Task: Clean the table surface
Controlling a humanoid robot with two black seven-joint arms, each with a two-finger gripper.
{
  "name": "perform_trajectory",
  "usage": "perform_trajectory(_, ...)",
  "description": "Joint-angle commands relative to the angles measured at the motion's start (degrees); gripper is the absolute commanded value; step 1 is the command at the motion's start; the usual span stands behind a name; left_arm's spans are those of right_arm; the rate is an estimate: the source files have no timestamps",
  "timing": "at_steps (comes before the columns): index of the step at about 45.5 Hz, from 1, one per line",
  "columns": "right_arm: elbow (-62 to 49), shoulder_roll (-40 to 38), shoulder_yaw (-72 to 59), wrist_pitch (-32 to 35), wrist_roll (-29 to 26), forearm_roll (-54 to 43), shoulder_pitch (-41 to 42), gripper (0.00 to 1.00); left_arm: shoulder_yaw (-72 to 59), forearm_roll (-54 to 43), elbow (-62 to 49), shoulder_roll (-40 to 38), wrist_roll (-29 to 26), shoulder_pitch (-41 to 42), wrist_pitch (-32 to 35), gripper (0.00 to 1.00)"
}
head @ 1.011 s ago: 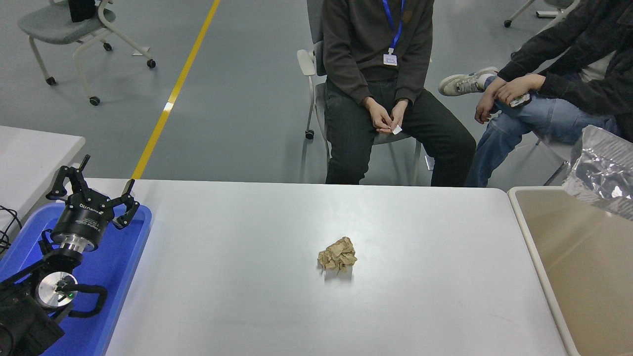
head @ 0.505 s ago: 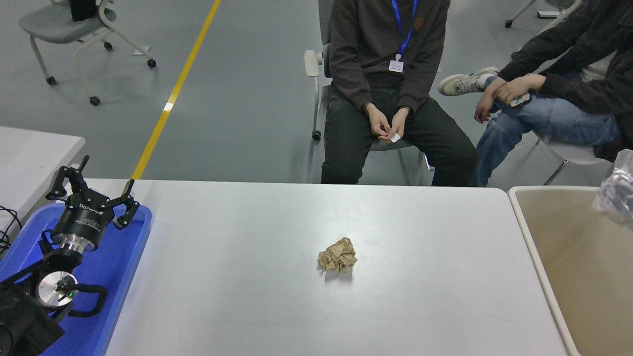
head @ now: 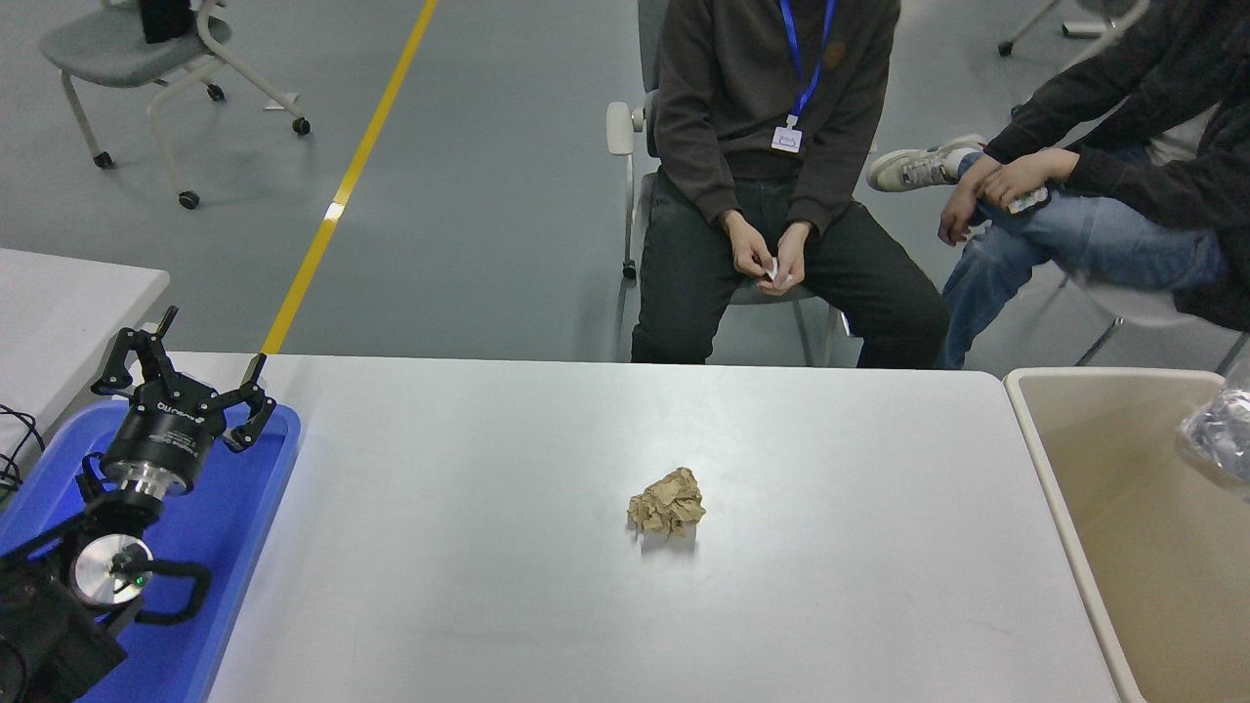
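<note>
Head view: my left hand (head: 186, 376) rests spread over the tray (head: 234, 508); right unseen. The paper wad (head: 667, 502) mid-counter (head: 488, 547) could skid if nudged.

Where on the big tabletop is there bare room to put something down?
The light grey-white table surface is bare everywhere around the crumpled brown paper ball: left toward the blue plastic tray, right toward the beige bin. Only the tray, under the left end effector, is crowded.

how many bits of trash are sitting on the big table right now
1: a crumpled brown paper ball lies near the middle of the table surface, apart from the blue tray and the beige bin. Nothing else shows on it.
</note>
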Motion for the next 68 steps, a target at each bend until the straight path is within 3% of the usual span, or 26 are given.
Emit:
perform_trajectory(1,-13.4,9.1,-0.2,0.5,0.0,1.6,-4.1,0.0,0.0,0.0,0.0,0.0,0.0,0.0,0.0,1.0)
perform_trajectory(15,-25.2,17.2,0.5,1.7,-1.6,1.6,-5.0,0.0,0.0,0.0,0.0,0.0,0.0,0.0,0.0,1.0)
perform_trajectory(47,-28.7,21.9,0.5,1.1,-3.5,3.4,-5.0,0.0,0.0,0.0,0.0,0.0,0.0,0.1,0.0,1.0)
perform_trajectory(51,-28.7,21.9,0.5,1.4,-3.5,3.4,-5.0,0.38,0.1,0.0,0.0,0.0,0.0,0.0,0.0,1.0)
perform_trajectory(54,-28.7,22.0,0.5,1.4,-3.5,3.8,-5.0,0.57,0.0,0.1,0.0,0.0,0.0,0.1,0.0,1.0)
perform_trajectory(59,-28.7,21.9,0.5,1.6,-3.6,5.1,-5.0,0.7,0.0,0.0,0.0,0.0,0.0,0.1,0.0,1.0)
perform_trajectory(68,-28.7,21.5,0.5,1.8,-3.6,7.4,-5.0,0.75,0.0,0.0,0.0,0.0,0.0,0.1,0.0,1.0)
